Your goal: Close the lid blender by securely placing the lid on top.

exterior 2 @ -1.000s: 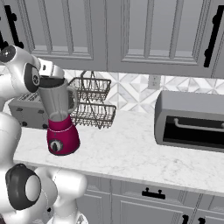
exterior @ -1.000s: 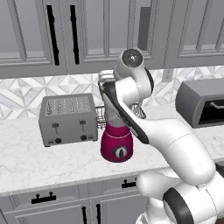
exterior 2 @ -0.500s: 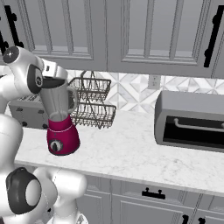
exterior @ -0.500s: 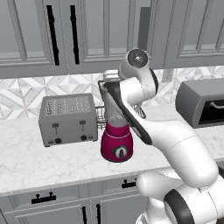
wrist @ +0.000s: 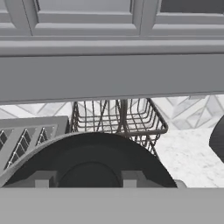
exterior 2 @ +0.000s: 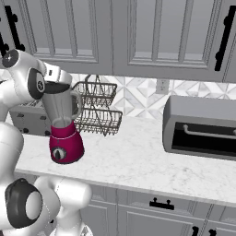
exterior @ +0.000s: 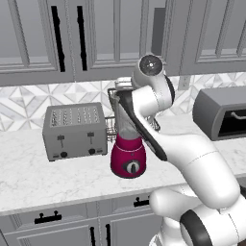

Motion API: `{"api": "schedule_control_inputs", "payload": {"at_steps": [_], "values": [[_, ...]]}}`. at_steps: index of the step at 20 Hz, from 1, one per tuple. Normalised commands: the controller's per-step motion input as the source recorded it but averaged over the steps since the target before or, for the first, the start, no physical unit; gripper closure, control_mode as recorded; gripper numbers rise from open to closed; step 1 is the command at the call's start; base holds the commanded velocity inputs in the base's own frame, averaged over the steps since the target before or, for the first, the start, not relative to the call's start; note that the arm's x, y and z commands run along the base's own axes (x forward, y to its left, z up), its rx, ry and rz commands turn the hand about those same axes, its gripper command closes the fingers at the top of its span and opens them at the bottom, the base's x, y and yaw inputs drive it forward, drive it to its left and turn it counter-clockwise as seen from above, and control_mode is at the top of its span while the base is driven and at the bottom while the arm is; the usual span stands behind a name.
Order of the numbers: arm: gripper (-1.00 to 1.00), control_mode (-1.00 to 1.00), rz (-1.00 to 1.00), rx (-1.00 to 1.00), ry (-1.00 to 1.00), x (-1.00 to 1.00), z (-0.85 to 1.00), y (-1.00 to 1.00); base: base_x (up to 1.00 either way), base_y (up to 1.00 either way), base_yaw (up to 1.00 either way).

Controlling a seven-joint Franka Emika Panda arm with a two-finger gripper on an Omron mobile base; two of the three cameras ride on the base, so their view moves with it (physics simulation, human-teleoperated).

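Observation:
The blender (exterior: 128, 153) (exterior 2: 66, 138) stands on the counter, with a magenta base, a black dial and a clear grey jar. A dark round lid (exterior 2: 57, 87) (wrist: 92, 157) lies on the jar's rim. Directly above it is my gripper (exterior 2: 56, 82) (wrist: 87, 179), pointing down. In the hand view its two fingertips (wrist: 43, 180) stand close on either side of the lid's raised middle knob, so it looks shut on the lid. In the left base view my arm hides the jar's top.
A grey toaster (exterior: 74, 130) sits left of the blender. Behind it stands a two-tier wire basket rack (exterior 2: 97, 108) (wrist: 118, 118). A dark toaster oven (exterior 2: 200, 126) is at the right. Upper cabinets (wrist: 109, 70) hang close above the hand.
My arm's upper joints have shifted slightly to the right. The lid has moved slightly with the gripper; the blender stays where it was.

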Motion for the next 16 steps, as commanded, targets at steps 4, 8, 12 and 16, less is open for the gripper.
{"api": "schedule_control_inputs", "payload": {"at_steps": [4, 8, 12, 16], "values": [[1.00, -1.00, -0.01, 0.00, 0.01, 0.00, 0.00, 0.01, 0.00, 0.00, 0.00], [1.00, -1.00, -0.02, 0.00, 0.00, 0.03, 0.00, 0.19, 0.00, 0.00, 0.00], [1.00, -1.00, -0.01, 0.00, 0.00, 0.15, 0.00, 0.27, 0.00, 0.00, 0.00], [1.00, -1.00, 0.00, 0.00, 0.00, 0.21, 0.00, 0.18, 0.00, 0.00, 0.00]]}}
